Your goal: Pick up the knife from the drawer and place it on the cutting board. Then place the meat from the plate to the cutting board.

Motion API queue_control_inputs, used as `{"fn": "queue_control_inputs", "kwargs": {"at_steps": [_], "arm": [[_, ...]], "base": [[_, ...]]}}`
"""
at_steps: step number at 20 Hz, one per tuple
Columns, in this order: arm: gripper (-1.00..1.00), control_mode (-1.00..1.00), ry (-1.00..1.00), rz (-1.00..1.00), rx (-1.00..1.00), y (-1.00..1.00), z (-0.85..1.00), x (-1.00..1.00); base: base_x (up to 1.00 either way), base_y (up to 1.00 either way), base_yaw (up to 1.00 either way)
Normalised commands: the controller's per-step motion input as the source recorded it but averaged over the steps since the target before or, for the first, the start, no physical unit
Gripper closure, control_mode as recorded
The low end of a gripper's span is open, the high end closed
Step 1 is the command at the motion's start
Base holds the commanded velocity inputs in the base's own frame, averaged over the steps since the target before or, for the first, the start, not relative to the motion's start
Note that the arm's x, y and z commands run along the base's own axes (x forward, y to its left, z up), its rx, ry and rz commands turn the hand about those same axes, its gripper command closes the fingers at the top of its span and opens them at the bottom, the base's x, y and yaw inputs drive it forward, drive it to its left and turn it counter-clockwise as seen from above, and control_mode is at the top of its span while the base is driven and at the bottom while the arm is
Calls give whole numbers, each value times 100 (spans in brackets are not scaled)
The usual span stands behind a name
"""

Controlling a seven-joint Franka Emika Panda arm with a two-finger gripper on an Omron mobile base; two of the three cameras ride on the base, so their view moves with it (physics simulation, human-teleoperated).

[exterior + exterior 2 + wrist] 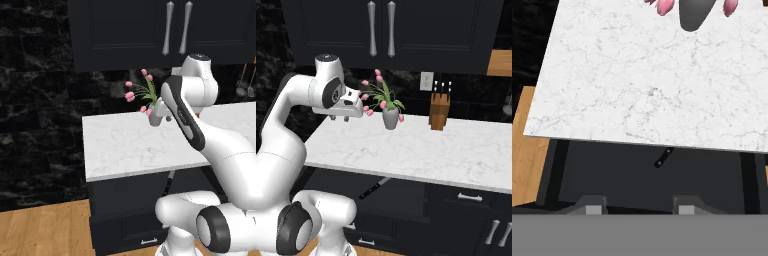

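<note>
— White arm, how is it posed?
— It rises from the lower left of the right base view, bends at the elbow high on the left, and its hand reaches level toward the frame centre. The gripper looks down over the marble counter.
— And the jaws?
— Parted somewhat, with nothing between them.
— Where is the knife?
— Below the counter's front edge, lying in the open drawer, low centre in the hand view, well apart from the fingertips.
— Anything else?
— A grey vase of pink tulips stands on the counter beside the hand; a wooden knife block stands further right.
</note>
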Motion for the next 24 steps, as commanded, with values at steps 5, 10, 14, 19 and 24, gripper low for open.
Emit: {"fn": "queue_control_inputs", "kwargs": {"at_steps": [5, 10, 14, 19, 24], "arm": [[-100, -100, 0, 4, 0, -19, -2, -37], [-100, -100, 0, 9, 0, -32, -6, -81], [-100, -100, 2, 4, 0, -8, -22, -58], [-100, 100, 1, 0, 0, 0, -5, -16], [-100, 100, 0, 0, 0, 0, 0, 0]], "base": [[0, 0, 0], [0, 0, 0], [0, 0, 0], [0, 0, 0], [-25, -1, 0]]}}
